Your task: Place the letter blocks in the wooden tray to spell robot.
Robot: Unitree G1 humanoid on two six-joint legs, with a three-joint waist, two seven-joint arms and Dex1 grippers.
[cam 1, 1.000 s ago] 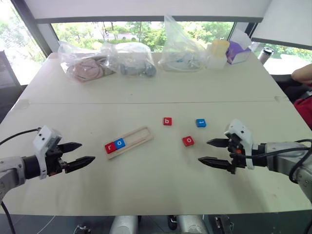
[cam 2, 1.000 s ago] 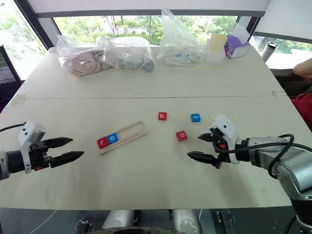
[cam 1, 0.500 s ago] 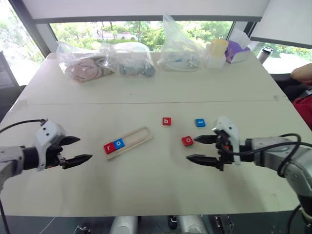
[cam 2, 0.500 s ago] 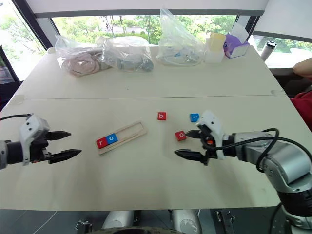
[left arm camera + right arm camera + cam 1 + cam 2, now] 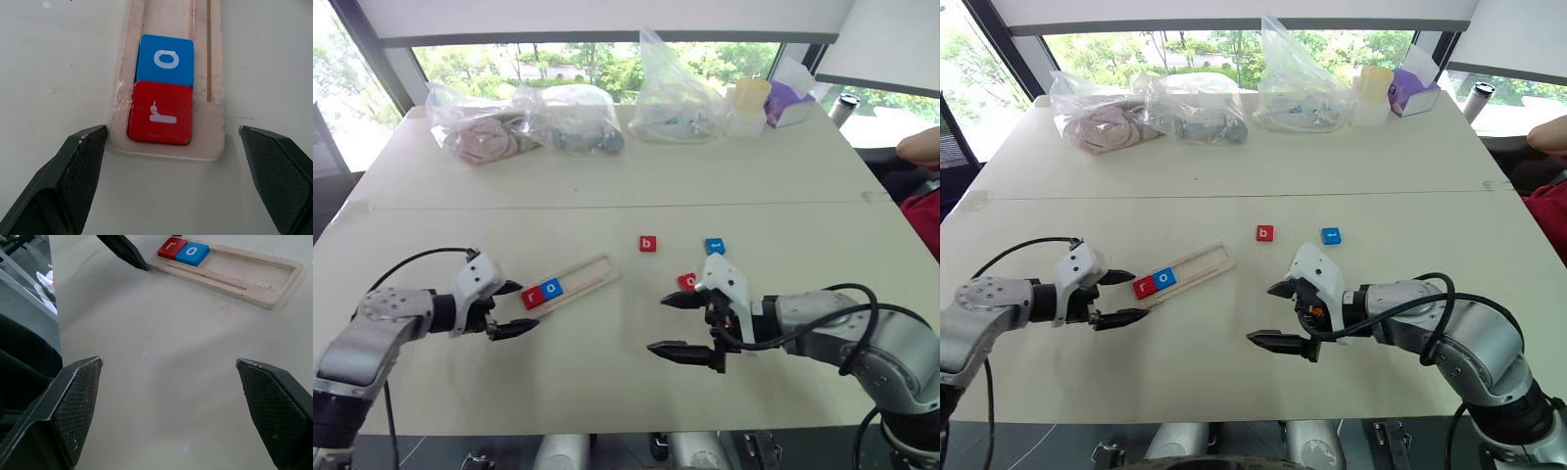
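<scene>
Since a second ago, the left gripper (image 5: 514, 308) has been brought in from the table's left edge to the near end of the tray (image 5: 591, 275), and the right gripper (image 5: 682, 324) has been swung leftward past the red o (image 5: 687, 282); the blocks have not shifted.

Head views: the left arm is bent inward, its fingers spread wide and empty, just short of the tray's end. The right forearm is laid across the table, its fingers parted wide and pointing left, nothing held. The red r (image 5: 532, 298) and blue o (image 5: 551, 289) are seated at the tray's near end. The b (image 5: 648, 244) and t (image 5: 715, 246) are lying loose on the table (image 5: 607, 176), well apart from the tray.

Left wrist view: the open fingers (image 5: 73, 171) are seen flanking the tray's end, apart from it.

Right wrist view: the fingers (image 5: 73, 401) are spread over bare table, with the tray ahead.
</scene>
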